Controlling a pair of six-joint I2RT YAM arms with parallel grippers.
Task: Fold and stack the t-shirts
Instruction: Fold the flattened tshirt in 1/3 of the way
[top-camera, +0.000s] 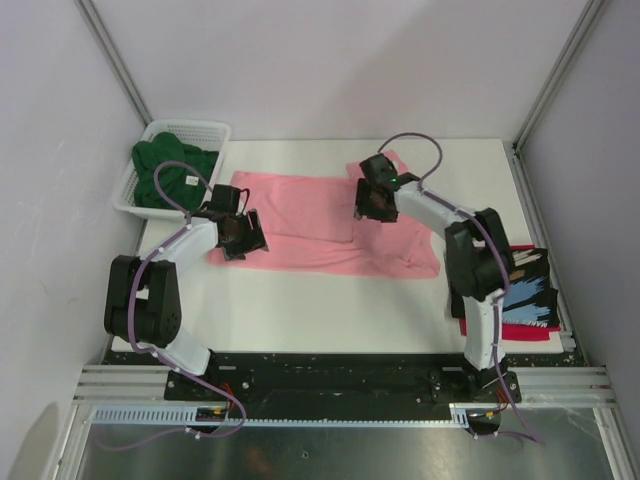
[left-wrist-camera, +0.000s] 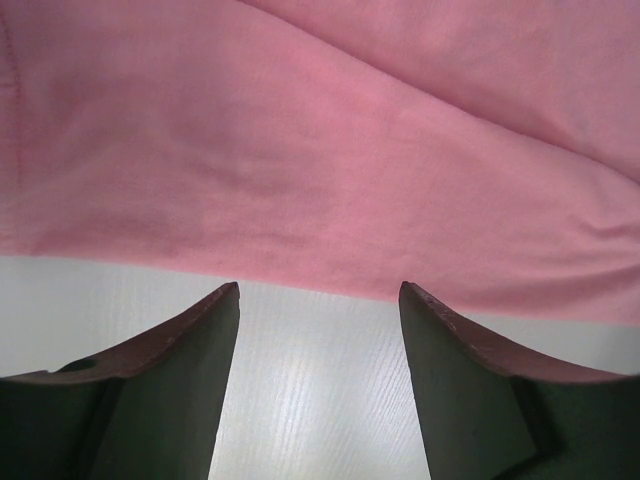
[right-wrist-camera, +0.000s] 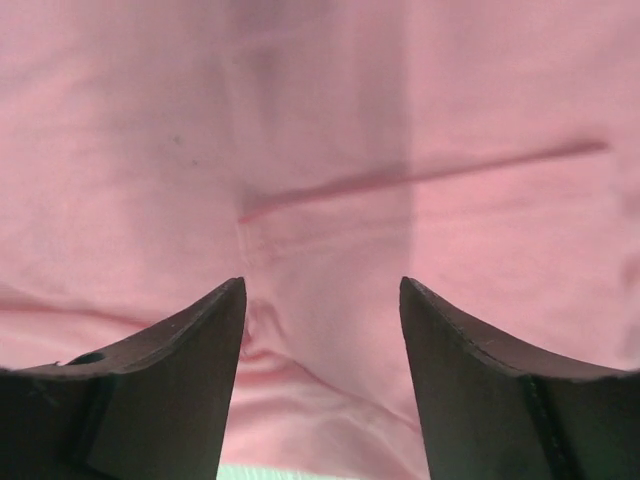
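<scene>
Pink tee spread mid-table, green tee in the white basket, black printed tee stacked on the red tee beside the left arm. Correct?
Wrong side. The black printed tee on the red tee lies beside the right arm, as the top external view shows. The pink tee mid-table and green tee in the white basket are right.

A white mesh basket (top-camera: 190, 126) (plastic, rectangular) sits at the table's (top-camera: 330, 305) far-left corner.

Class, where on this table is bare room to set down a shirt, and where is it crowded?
Bare: the table strip between the pink t-shirt and the near edge. Crowded: the right edge, holding the black printed t-shirt; the far-left corner, holding the white basket.
</scene>
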